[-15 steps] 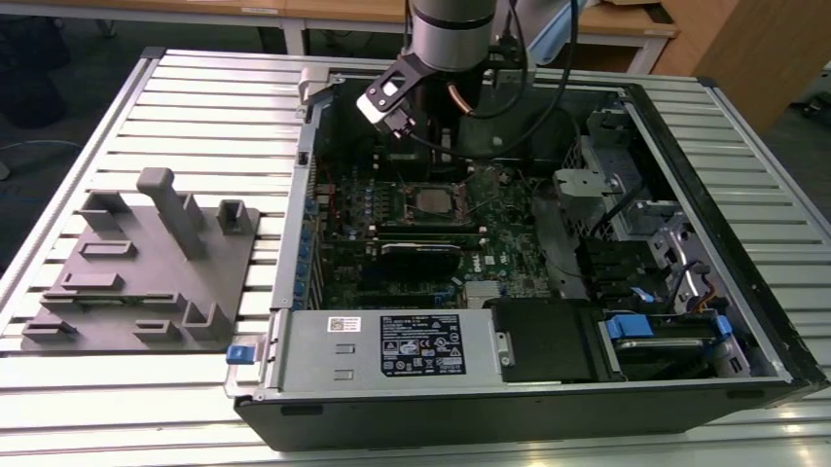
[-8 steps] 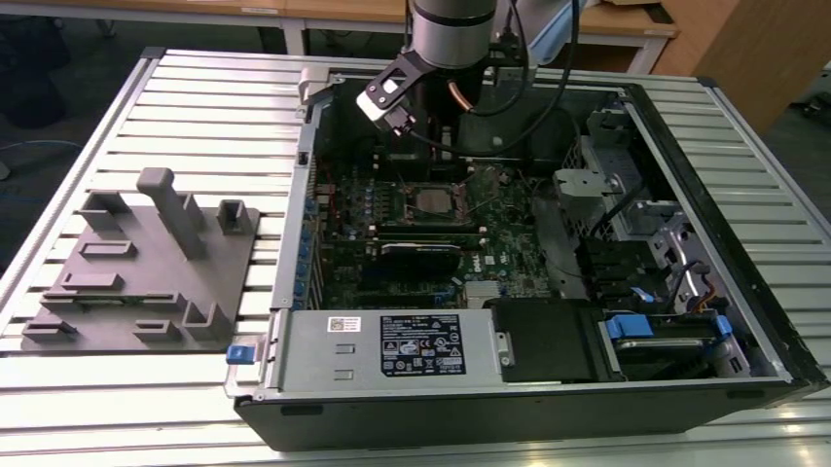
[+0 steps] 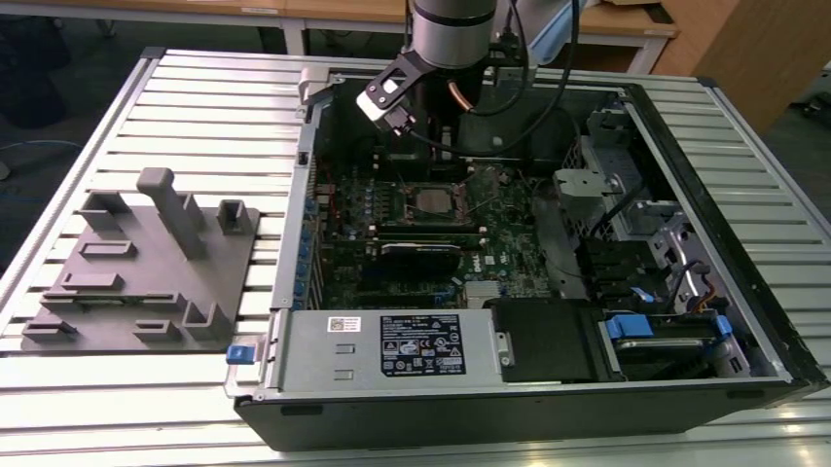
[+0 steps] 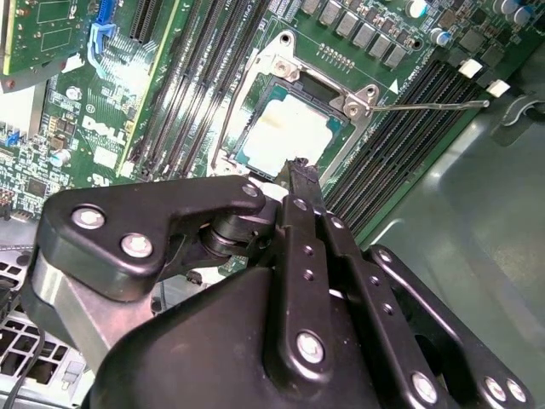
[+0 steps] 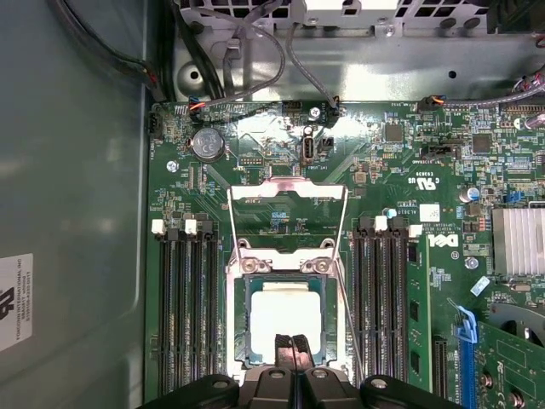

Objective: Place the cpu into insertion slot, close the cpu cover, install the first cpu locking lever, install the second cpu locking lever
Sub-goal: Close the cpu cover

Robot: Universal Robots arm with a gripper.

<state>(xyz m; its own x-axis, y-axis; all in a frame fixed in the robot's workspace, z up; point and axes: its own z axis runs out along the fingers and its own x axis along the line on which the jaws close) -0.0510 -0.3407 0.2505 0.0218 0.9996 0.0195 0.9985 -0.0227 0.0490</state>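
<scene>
White slatted table (image 3: 195,107), wooden desks (image 3: 350,10) behind

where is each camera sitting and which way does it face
Exterior view: off the arm, high over the table, looking down into the open case; the arm shows.
First wrist view: on the arm, looking past the hand at the cpu and open cover.
Second wrist view: on the arm, behind the hand, slanted toward the cpu.
Both wrist views share the hand and the cpu.
</scene>
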